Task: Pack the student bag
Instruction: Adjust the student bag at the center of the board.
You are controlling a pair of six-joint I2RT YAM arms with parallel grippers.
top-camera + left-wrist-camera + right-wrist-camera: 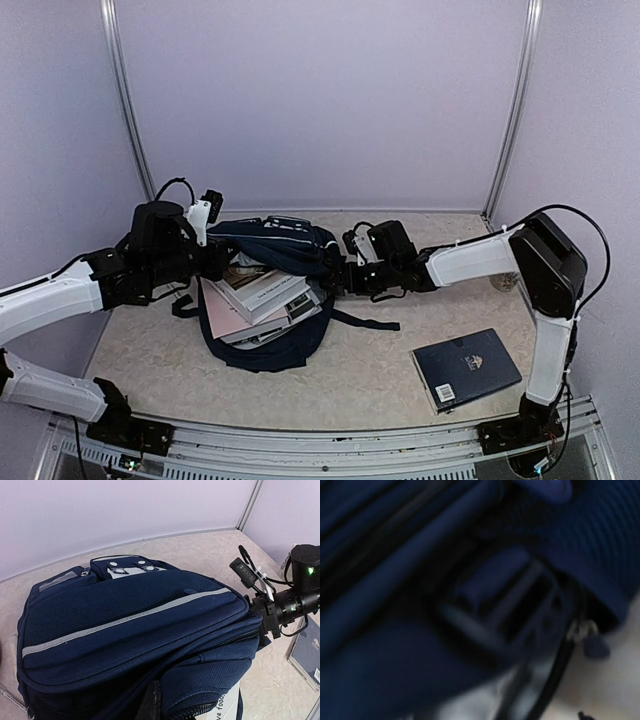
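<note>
Books (262,292) (stacked) fill the student bag (285,245) — left tool (215,262), right tool (342,276): grip unclear.

I sit in a closed booth: back wall (320,100), left wall (50,130) and right wall (600,120) are all plain pale lilac panels. There's a metal left post (125,100) and right post (515,100) in the back corners. My table (150,370) has a beige marbled top, with an aluminium rail (330,440) on the near edge. Light is even, shadows soft.
</note>
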